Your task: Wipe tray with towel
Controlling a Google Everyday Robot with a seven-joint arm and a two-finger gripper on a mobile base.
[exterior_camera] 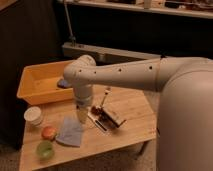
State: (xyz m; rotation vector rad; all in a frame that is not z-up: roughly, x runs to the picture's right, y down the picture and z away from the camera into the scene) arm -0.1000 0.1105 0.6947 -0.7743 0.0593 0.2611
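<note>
One tray, orange-yellow, back-left on the table, with one small blue lump inside. One towel lies flat on the table in front of the tray. One gripper over the towel's far corner, fingers spread, holding nothing; contact unclear. Left of the towel: one white cup, one orange fruit, one green round item.

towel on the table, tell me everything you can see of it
The towel is a pale blue-grey cloth, roughly square and soft-looking, lying flat on the wooden table, in front of the tray, not in it. A small orange round thing sits close by its edge on the picture's left. The gripper hangs pointing down over its top right corner as pictured; contact cannot be told.
</note>
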